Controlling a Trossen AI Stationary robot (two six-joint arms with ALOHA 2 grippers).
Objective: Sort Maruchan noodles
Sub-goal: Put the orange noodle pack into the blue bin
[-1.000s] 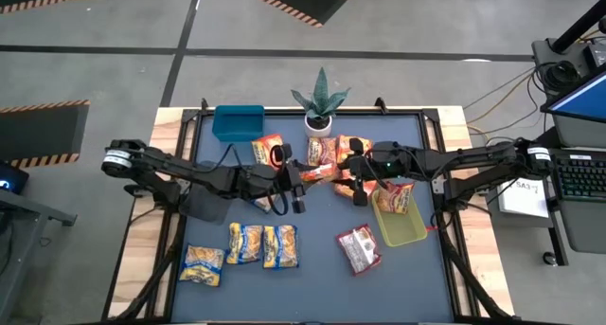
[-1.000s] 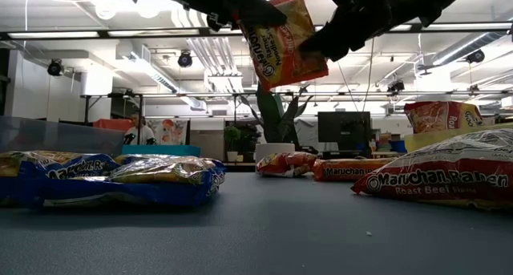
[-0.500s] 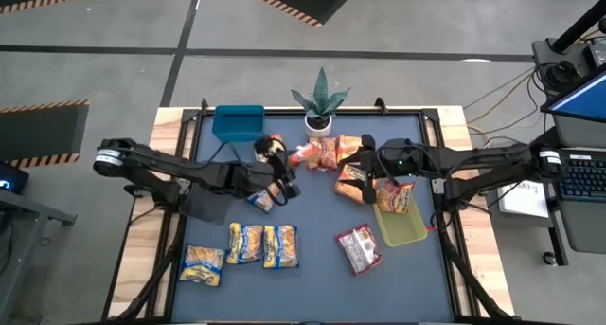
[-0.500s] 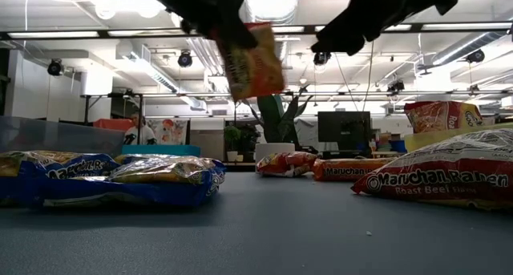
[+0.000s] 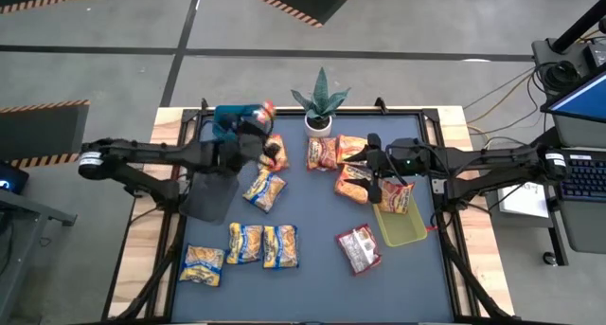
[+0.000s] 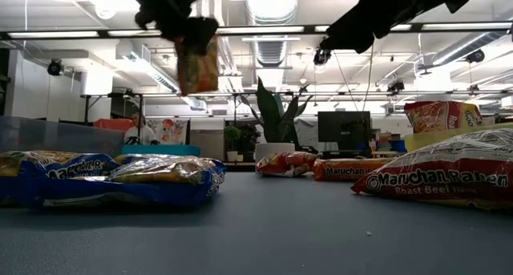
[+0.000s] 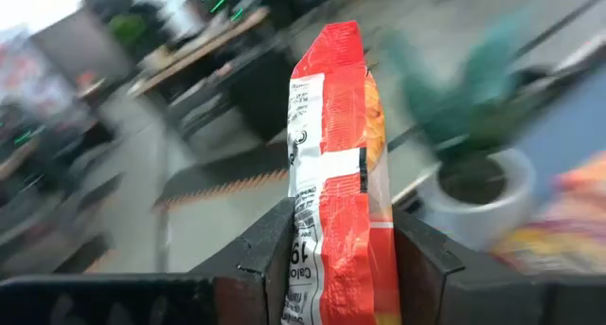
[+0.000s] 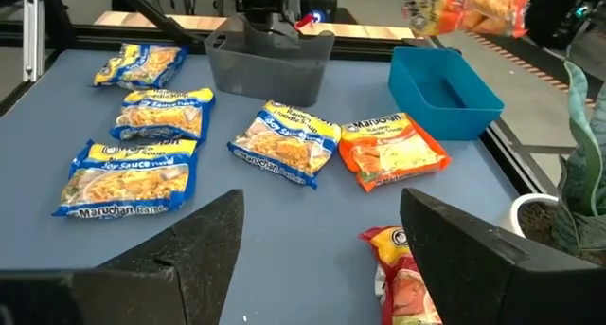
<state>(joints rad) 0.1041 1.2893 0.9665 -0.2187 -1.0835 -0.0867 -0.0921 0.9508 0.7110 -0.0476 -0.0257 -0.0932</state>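
An orange-red noodle packet point(image 7: 333, 173) is held upright in the left gripper point(image 5: 254, 126) above the blue bin point(image 5: 230, 122). The right gripper point(image 5: 372, 164) is spread wide, empty, right of the bin. "Maruchan Ramen, Roast Beef" is read on a tabletop point(image 5: 312, 221) packet point(image 6: 437, 179); "Soy Sauce" on blue packets point(image 8: 128, 178).

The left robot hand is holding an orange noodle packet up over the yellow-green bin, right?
Not quite. The left gripper does hold an orange noodle packet in the air, but the high view shows it over the blue bin, not the yellow-green bin, which sits by the other arm.
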